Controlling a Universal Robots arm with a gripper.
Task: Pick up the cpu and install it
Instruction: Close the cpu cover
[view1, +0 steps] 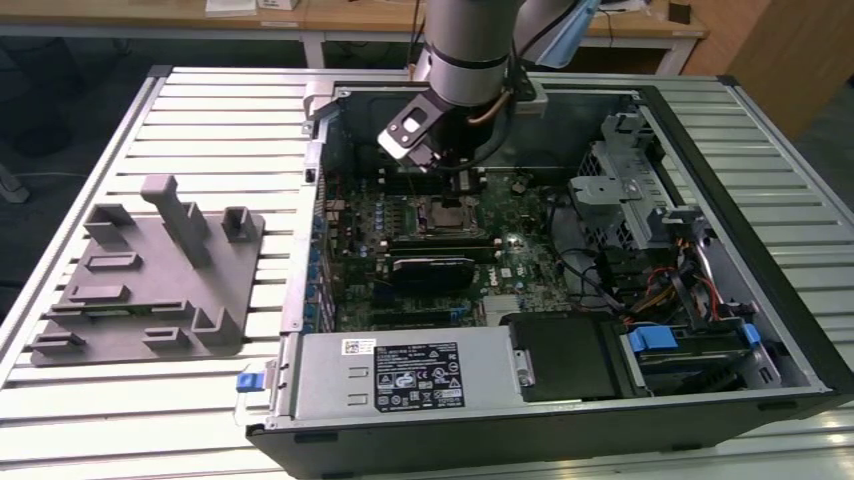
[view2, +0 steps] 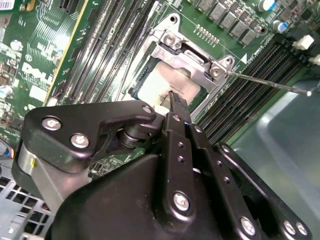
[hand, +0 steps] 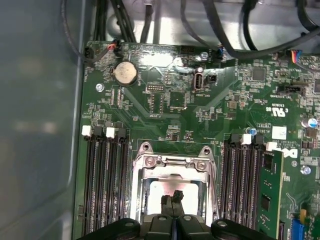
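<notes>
Plainly, the cpu (view2: 160, 85) lies flat inside the metal socket frame (view2: 192, 52). It is not carried. It is a thin square chip with a pale silver-beige top. Its sides run square with the frame's sides, so it has no long axis to line up. One edge of it is tucked under the frame's hinged end. The rest of its top is bare.

The gripper (view2: 172, 97) hangs straight above it. The chip lies directly below the tips, a little toward its edge away from the hinge. In both wrist views the two slim fingers are pressed together with nothing between them. I cannot tell whether the tips touch the chip's top or stop just short of it.

A thin retention lever (view2: 265, 82) sticks out from one corner of the frame. Banks of memory slots (hand: 102, 180) flank the frame on two opposite sides, and the socket sits nearer the motherboard's (hand: 170, 95) side edge by the case's far wall. The board lies in the open computer case (view1: 747, 230), which rests on a slatted table (view1: 214, 130). A grey fixture (view1: 147, 280) stands well apart, toward the table's edge on the exterior view's left.
</notes>
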